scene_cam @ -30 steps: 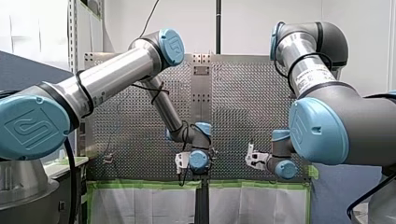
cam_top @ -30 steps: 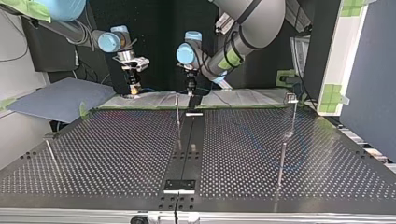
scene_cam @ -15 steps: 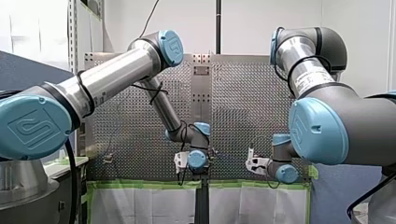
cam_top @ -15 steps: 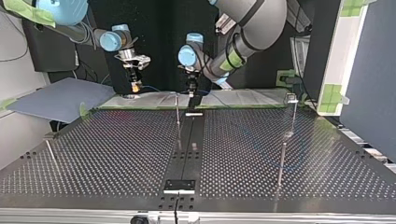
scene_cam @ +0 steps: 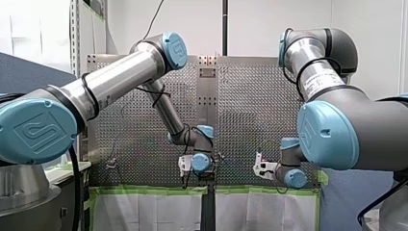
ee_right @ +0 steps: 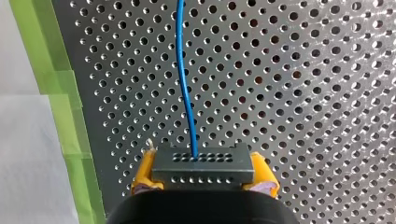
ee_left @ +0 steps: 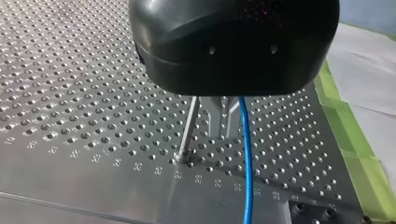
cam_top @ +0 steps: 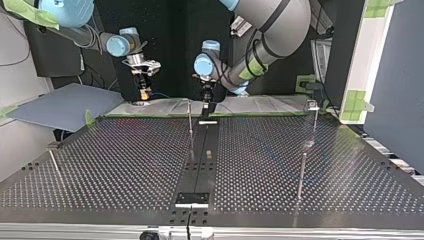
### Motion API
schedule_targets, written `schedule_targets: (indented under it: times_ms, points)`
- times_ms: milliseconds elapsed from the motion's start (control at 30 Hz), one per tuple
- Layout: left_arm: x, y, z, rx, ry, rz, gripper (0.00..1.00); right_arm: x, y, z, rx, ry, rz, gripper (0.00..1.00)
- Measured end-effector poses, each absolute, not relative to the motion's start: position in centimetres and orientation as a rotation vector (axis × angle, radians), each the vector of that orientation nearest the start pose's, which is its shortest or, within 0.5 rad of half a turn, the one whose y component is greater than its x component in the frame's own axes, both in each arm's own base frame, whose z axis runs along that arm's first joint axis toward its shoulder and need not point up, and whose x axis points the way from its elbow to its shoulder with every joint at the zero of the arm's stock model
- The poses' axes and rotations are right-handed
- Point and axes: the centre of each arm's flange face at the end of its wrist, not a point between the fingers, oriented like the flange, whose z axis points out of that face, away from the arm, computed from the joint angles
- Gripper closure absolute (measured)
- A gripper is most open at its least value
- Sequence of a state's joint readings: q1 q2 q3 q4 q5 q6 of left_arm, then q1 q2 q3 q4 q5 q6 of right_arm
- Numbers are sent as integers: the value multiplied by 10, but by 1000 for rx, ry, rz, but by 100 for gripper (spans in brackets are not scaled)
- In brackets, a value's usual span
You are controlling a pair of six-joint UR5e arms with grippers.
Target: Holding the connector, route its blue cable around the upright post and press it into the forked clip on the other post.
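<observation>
My right gripper (ee_right: 203, 169) is shut on a grey connector block (ee_right: 203, 162), one yellow pad (ee_right: 142, 176) on each end of it. The blue cable (ee_right: 184, 84) leaves the block and runs ahead over the perforated table. In the left wrist view my left gripper (ee_left: 219, 131) has its metal fingers close together, just above the plate. A thin upright post (ee_left: 189, 130) stands right beside them, and the blue cable (ee_left: 245, 154) passes along their other side. In the top view my right gripper (cam_top: 144, 93) hangs at the back left and my left gripper (cam_top: 206, 99) at the back middle. The forked clip post (cam_top: 312, 107) is at the right.
More thin posts stand on the plate: one at the back middle (cam_top: 190, 120), one at the right front (cam_top: 301, 172), one at the left edge (cam_top: 52, 157). Green tape (ee_right: 60, 93) and white sheeting border the plate's edge near both grippers.
My left wrist has shifted a little towards the front view's left and slightly up. My right wrist has dropped a bit in the front view, still with the connector in its grip.
</observation>
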State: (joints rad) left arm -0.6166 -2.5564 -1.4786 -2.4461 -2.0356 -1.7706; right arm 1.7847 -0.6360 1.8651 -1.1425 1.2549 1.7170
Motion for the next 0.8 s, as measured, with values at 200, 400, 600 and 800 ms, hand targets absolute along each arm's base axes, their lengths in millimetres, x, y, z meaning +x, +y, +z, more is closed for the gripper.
schedule_targets:
  times_ms: [200,400,600,800]
  points:
    - [497,-460,-22,39,1750,-198,91,279,-513,-62,1615,-1122,1646,100]
    - [504,-461,-18,42,1747,-206,91,275,-518,-62,1598,-1136,1643,100]
    - [509,-461,-15,39,1744,-208,91,270,-525,-61,1570,-1155,1638,100]
    - [512,-458,-15,34,1744,-204,96,268,-531,-60,1552,-1162,1637,100]
